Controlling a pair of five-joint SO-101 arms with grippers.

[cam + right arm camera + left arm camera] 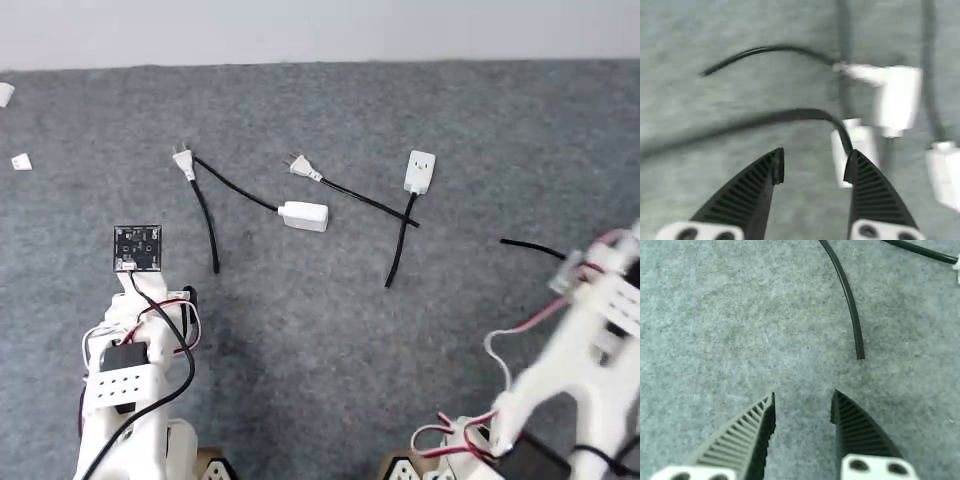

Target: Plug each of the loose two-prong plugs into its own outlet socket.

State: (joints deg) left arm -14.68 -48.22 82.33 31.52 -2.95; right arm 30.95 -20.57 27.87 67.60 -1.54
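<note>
Both claws are partly open and hold nothing: the left gripper hangs over the grey carpet near the free end of a black cable, the right gripper above another cable. In the high view, two plugs lie unplugged beside the flat socket and the far socket.

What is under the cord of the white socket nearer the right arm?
Grey carpet lies under most of that cord. Near the socket, a plug's cord crosses it, but which of the two lies on top cannot be told.
</note>
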